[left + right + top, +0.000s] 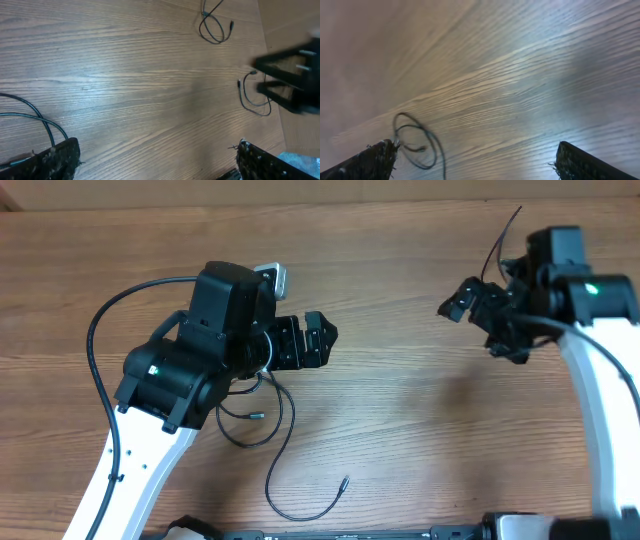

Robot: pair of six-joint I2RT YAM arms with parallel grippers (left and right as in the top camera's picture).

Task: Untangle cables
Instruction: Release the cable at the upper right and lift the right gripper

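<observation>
2 spread, empty jaws; cables (275, 442) looped, tail toward the lower right.

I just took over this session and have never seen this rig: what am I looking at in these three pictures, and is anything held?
Two robot arms stand at a wooden table. The overhead picture looks down from above; the other two come from a camera on each wrist, with that arm's fingers at the bottom corners. The left tool and the right tool are both open and hold nothing. Thin black cables lie in loose loops on the table near the left arm.
</observation>
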